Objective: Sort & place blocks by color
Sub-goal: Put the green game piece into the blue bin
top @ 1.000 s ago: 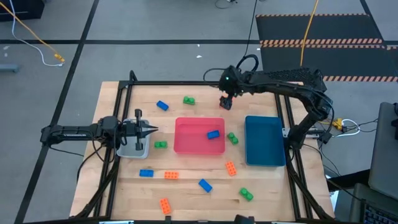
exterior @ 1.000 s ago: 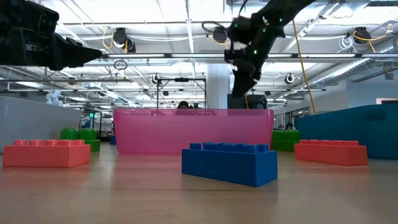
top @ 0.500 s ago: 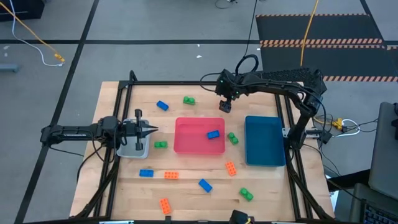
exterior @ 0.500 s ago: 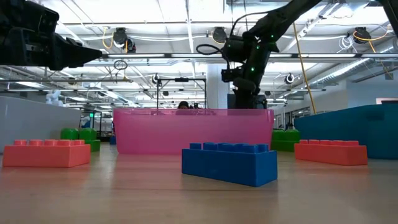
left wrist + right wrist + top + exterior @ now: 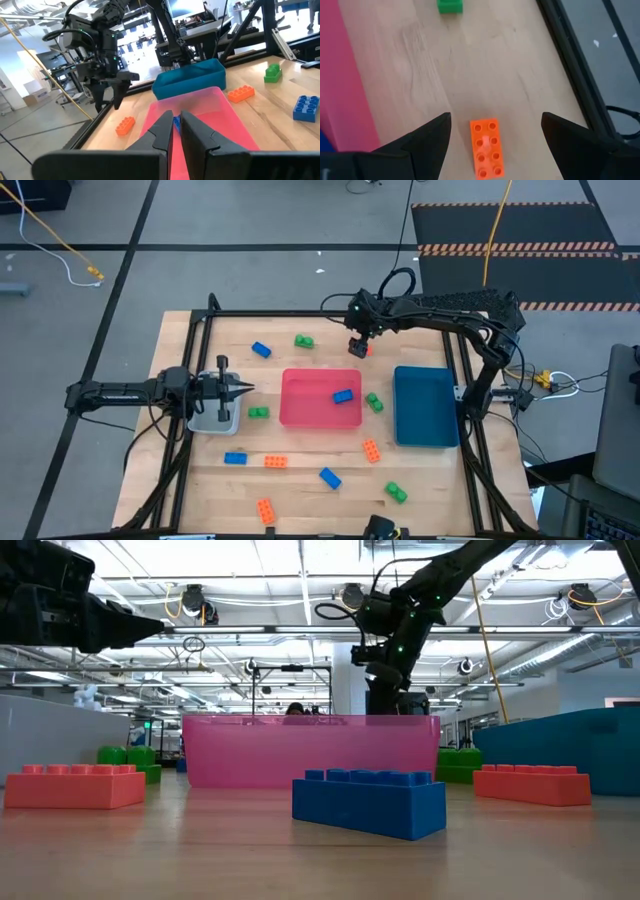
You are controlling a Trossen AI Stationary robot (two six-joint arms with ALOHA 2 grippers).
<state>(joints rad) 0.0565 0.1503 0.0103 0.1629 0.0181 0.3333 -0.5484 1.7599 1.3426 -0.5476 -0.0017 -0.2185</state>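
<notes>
Right wrist view: right end effector [image 5: 492, 131] (spread) over orange block [image 5: 487, 148]; pink tray [image 5: 342, 80] beside.

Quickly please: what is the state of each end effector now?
Left end effector: shut, holding nothing.
Right end effector: open above small orange studded plastic brick.

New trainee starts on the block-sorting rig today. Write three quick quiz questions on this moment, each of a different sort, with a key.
1. True or false: the right gripper is open, directly above an orange block lying on the table.
2. Multiple choice: what lies inside the pink tray? A) a green block B) a blue block C) nothing
3. Fill in: the left gripper waits over the ____ tray.

Key: 1 true; 2 B; 3 grey.
</notes>
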